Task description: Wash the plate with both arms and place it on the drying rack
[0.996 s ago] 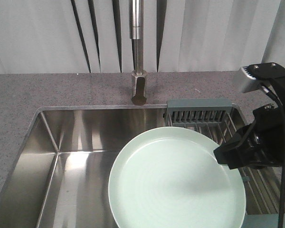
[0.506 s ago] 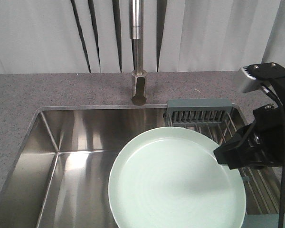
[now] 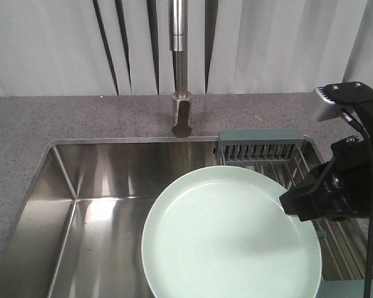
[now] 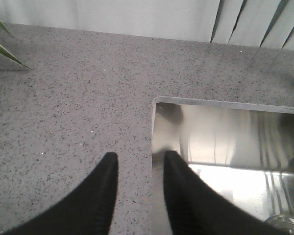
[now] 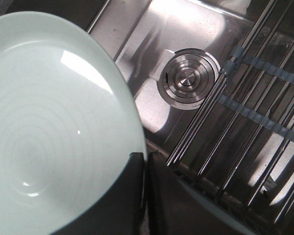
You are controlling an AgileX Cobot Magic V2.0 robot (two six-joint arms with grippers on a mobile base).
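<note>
Over the sink (image 3: 81,186), the right pincer (image 3: 293,205) holds the plate (image 3: 230,248) unmoved.

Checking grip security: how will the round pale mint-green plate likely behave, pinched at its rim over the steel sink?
The round pale mint-green plate looks rigid: held only at the rim by the right gripper, it shows no sag. Its glossy sheen suggests a slick surface that might pivot or slip. Probably brittle, it could chip against the stainless steel sink.
</note>
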